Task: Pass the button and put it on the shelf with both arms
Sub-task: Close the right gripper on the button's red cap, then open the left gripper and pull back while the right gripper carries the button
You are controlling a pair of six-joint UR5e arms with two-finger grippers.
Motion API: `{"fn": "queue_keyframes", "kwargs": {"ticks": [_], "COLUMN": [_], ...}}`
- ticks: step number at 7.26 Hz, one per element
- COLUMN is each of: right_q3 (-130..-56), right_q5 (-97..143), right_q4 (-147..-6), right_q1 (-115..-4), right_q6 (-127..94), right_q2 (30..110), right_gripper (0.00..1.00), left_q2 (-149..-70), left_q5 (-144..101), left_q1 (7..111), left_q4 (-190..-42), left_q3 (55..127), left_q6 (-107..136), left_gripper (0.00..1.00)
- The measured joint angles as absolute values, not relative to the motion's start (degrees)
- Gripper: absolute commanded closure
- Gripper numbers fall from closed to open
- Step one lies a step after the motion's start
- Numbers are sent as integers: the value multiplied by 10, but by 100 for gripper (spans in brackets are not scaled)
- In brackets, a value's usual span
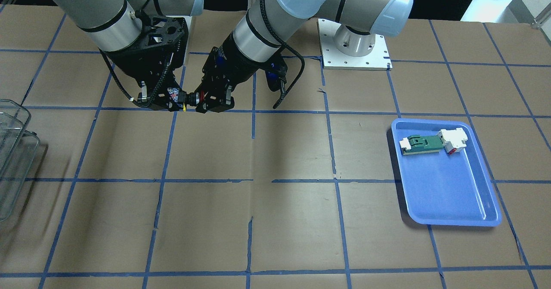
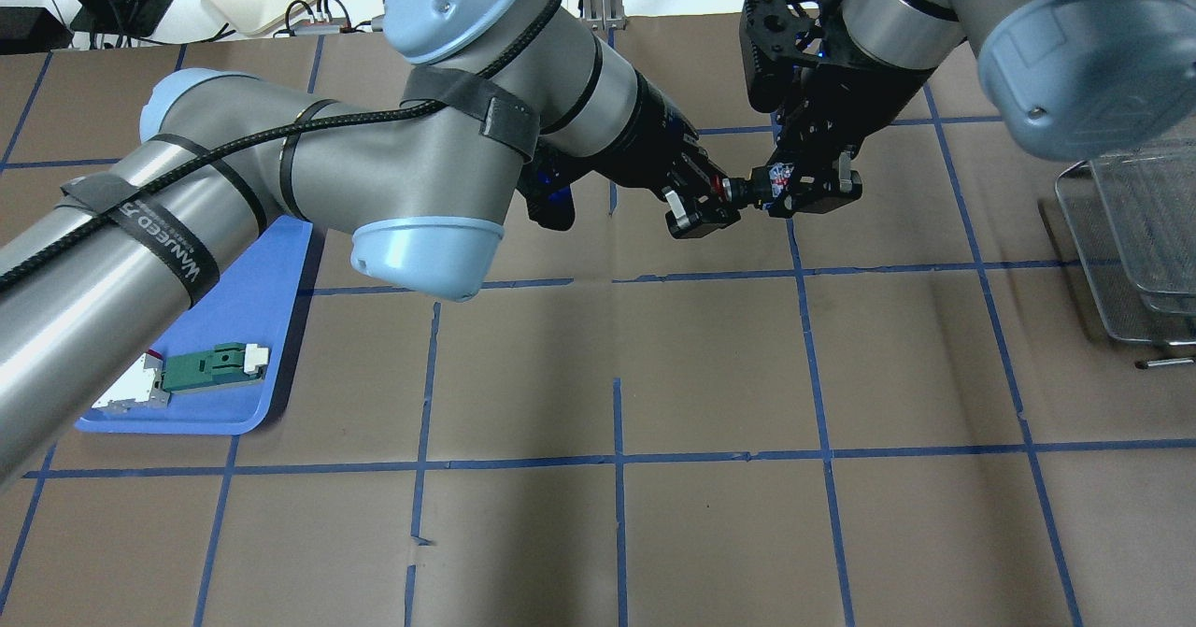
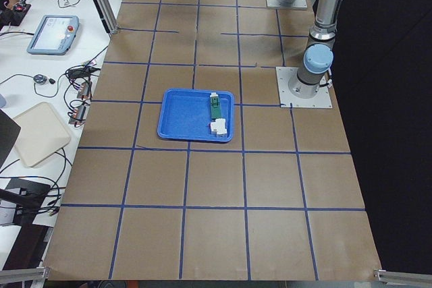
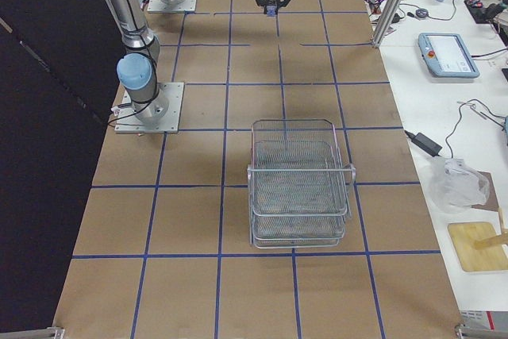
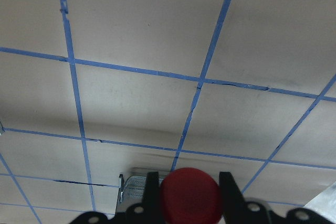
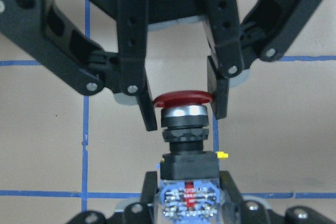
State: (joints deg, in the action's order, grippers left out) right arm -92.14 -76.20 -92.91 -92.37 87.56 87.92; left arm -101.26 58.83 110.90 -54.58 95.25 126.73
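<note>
Red-headed button [image 6: 186,124] held level in mid-air between two claws, above the table [image 1: 292,220], upper centre of the overhead view.
Left claw [image 6: 184,103] clamped on the red mushroom head, one finger at each side. Right claw [image 6: 189,190] clamped on the blue-and-white block at the back, with the black barrel and yellow tab bare between the two. Silver wire shelf [image 2: 1131,244] standing on the table well apart, at the right edge of the overhead view. Blue tray [image 1: 447,222] at the lower left of that view, holding a green-and-white flat part [image 1: 424,143] and, just beside it, a white blocky part [image 1: 454,140].
</note>
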Motion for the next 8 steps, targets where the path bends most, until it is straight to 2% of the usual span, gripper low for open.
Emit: {"fn": "queue_keyframes", "kwargs": {"ticks": [1, 5, 8], "right_q3": [-921, -919, -916], "right_q5": [-762, -765, -781], "right_q4": [-930, -931, -932], "right_q1": [-924, -924, -890], "right_q6": [876, 874, 885], "right_q2": [879, 879, 877], "right_gripper": [100, 100, 100], "left_q2": [-1011, -1006, -1005], "left_q5": [589, 591, 622], "left_q1": [1110, 1115, 1064], "left_q4": [-546, -513, -526], "left_q3": [951, 953, 967], "left_q6": [1273, 1290, 1117], "left_gripper": [0, 0, 0]}}
